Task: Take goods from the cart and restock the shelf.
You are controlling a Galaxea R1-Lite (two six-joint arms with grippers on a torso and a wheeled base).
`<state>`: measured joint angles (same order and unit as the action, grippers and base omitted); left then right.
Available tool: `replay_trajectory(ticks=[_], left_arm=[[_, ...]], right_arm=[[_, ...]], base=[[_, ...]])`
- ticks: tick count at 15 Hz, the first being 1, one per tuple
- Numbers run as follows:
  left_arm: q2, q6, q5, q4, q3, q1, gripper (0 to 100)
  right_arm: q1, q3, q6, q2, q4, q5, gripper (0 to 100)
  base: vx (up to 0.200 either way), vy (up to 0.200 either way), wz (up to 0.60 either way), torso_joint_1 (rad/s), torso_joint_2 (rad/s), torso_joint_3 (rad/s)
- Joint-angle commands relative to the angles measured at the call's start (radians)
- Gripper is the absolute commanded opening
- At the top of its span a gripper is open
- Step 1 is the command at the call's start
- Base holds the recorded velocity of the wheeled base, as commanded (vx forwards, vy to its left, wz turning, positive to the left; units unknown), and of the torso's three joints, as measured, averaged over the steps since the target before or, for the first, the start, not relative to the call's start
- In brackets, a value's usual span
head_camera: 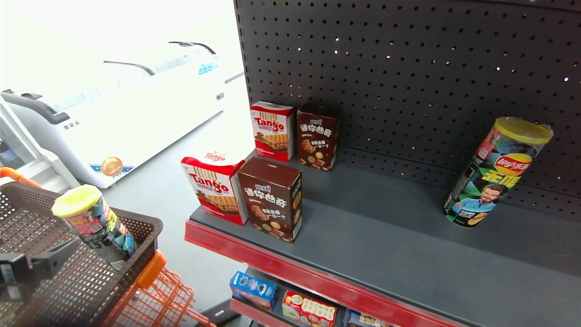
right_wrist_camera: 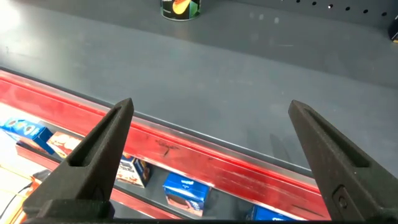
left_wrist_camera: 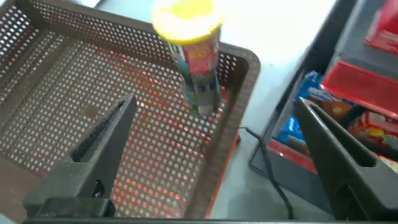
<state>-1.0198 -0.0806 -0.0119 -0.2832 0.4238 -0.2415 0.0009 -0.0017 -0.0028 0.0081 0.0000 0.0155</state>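
A chip can with a yellow lid (head_camera: 93,222) stands upright in the brown mesh cart basket (head_camera: 145,231), near its corner closest to the shelf. My left gripper (left_wrist_camera: 214,104) hangs open over the basket, a short way from the can (left_wrist_camera: 196,62), with nothing between its fingers; it also shows at the lower left (head_camera: 34,268). On the grey shelf (head_camera: 386,236) stands a second chip can (head_camera: 494,172) against the pegboard. My right gripper (right_wrist_camera: 210,107) is open and empty above the shelf's red front edge (right_wrist_camera: 186,146), with that can (right_wrist_camera: 180,7) farther back.
Two red wafer boxes (head_camera: 215,186) (head_camera: 272,129) and two brown cookie boxes (head_camera: 272,197) (head_camera: 317,136) stand at the shelf's left end. Between them and the can is bare shelf. Small packs (head_camera: 254,288) sit on the lower shelf. A white freezer (head_camera: 113,113) stands behind the cart.
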Motion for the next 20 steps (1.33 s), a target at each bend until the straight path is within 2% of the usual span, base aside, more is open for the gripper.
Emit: replay_trajectory(ticks=[1, 5, 6, 7, 8, 12, 14, 18, 20], left_arm=[[-0.313, -0.008, 0.053, -0.232, -0.005, -0.016, 100], [-0.456, -0.01, 0.056, -0.373, -0.013, 0.001, 100], [-0.505, -0.007, 0.058, -0.481, -0.039, 0.004, 100], [-0.576, -0.004, 0.056, -0.633, -0.08, 0.007, 100], [-0.62, -0.013, 0.053, -0.722, -0.125, 0.001, 100], [-0.743, -0.011, 0.056, -0.95, -0.185, -0.005, 100], [-0.793, -0.01, 0.056, -1.027, -0.185, -0.019, 100], [-0.865, 0.004, 0.056, -1.09, -0.168, -0.036, 100], [-0.884, 0.025, 0.056, -1.107, -0.149, -0.036, 100]], right_arm=[[0.001, 0.0, 0.0, 0.0, 0.0, 0.0, 100], [0.001, 0.0, 0.0, 0.0, 0.0, 0.0, 100], [0.001, 0.0, 0.0, 0.0, 0.0, 0.0, 100], [0.001, 0.0, 0.0, 0.0, 0.0, 0.001, 100], [0.001, 0.0, 0.0, 0.0, 0.0, 0.0, 100], [0.001, 0.0, 0.0, 0.0, 0.0, 0.0, 100], [0.001, 0.0, 0.0, 0.0, 0.0, 0.001, 100], [0.001, 0.0, 0.0, 0.0, 0.0, 0.0, 100], [0.001, 0.0, 0.0, 0.0, 0.0, 0.0, 100]], base=[[0.0, 0.0, 0.0, 0.0, 0.0, 0.0], [0.0, 0.0, 0.0, 0.0, 0.0, 0.0], [0.0, 0.0, 0.0, 0.0, 0.0, 0.0], [0.0, 0.0, 0.0, 0.0, 0.0, 0.0], [0.0, 0.0, 0.0, 0.0, 0.0, 0.0], [0.0, 0.0, 0.0, 0.0, 0.0, 0.0], [0.0, 0.0, 0.0, 0.0, 0.0, 0.0], [0.0, 0.0, 0.0, 0.0, 0.0, 0.0], [0.0, 0.0, 0.0, 0.0, 0.0, 0.0]])
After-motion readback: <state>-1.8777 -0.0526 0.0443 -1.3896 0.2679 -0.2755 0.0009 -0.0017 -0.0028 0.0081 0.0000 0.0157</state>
